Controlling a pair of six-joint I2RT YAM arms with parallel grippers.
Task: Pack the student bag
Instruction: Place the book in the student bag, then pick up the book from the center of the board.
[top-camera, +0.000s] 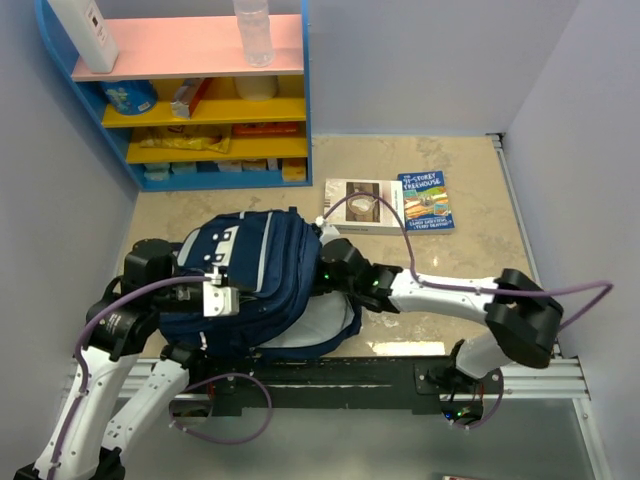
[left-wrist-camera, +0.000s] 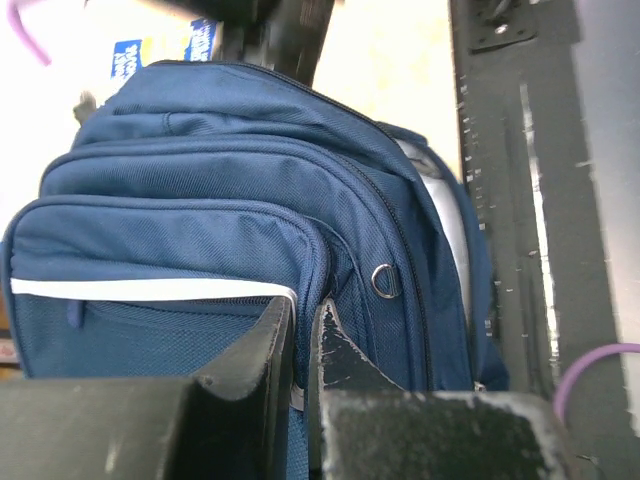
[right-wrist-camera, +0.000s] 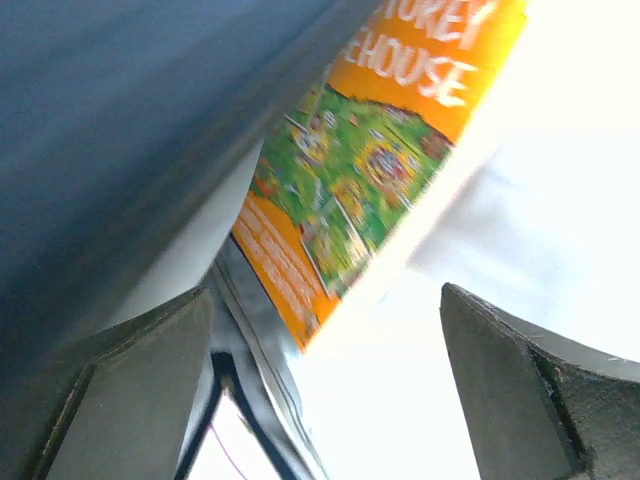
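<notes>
Though blurry — book (right-wrist-camera: 370, 170) in student bag (top-camera: 255, 275)

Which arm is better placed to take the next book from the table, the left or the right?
Right. The right claw is open and empty, at the student bag's opening. The left claw is shut on the bag's front.

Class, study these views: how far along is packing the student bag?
Done: an orange book looks tucked inside the student bag, the open right claw clear of it. In hand: the left claw pinches the bag's fabric. Remaining: a blue book and a pale book lie on the table.
</notes>
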